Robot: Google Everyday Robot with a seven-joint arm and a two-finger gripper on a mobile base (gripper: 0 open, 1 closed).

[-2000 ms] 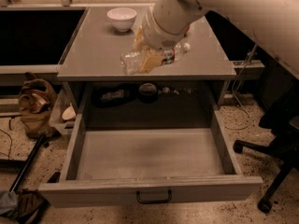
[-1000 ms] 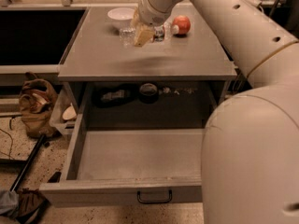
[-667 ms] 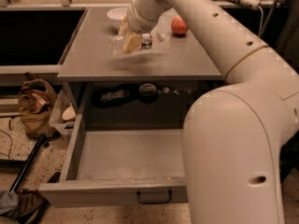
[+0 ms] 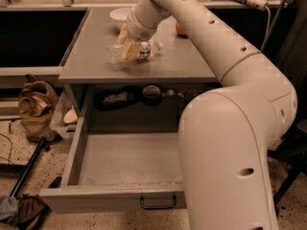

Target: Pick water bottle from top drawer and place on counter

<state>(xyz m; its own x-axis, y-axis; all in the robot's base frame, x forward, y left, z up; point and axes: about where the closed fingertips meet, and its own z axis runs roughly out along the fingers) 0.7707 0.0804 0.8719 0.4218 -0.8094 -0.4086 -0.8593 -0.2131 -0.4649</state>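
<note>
Left of the counter [image 4: 91, 56], a brown bag [image 4: 34, 110] sits on the floor, and below the counter's front edge the top drawer [image 4: 96, 199] stands pulled out, its dark handle [image 4: 158, 205] facing the camera. Over the middle of the counter the gripper [image 4: 128, 49] is opening around the water bottle [image 4: 115, 53], which lies on its side low over the surface — whether it touches I cannot tell. A white bowl [image 4: 119, 14] sits at the counter's back edge, a red round thing [image 4: 179, 29] is further right, and the pale arm [image 4: 225, 128] fills the space right of the counter.
</note>
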